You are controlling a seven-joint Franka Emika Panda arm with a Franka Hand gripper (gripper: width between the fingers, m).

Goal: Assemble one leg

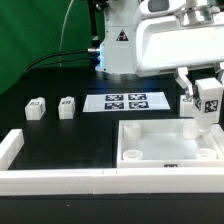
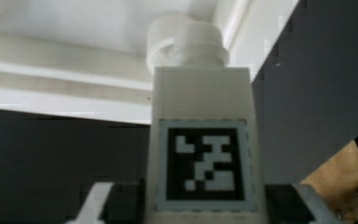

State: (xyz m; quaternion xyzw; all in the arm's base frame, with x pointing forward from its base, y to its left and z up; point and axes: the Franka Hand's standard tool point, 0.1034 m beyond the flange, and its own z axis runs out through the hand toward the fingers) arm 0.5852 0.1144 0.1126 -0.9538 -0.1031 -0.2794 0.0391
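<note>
The small chunky white plastic leg, which bears a square black-and-white marker tag, is held upright in the jaws. The jaws are closed on its upper body. It hangs over the far corner of the large white square plastic tray, at the exterior view's right. In the wrist view the leg is seen lengthwise, with its rounded stud end pointed toward a white wall of the tray. Whether the stud sits in a corner hole cannot be told.

The leg is judged light and rigid. Its smooth moulded faces could slip or twist in a loose grip, so a hold across two flat opposite sides, clear of the stud, is judged soundest. Little give is to be expected from hard plastic, so the stud would need to be lined up squarely before any pressing.

The tray's raised walls stand close about that corner, so sideways room is judged small and the open room lies above. On the black table, two spare legs are seen well apart from the tray, one just beside the other. The thin flat white marker board lies between them and the held leg. A long white angled rail runs along the table's near edge.
</note>
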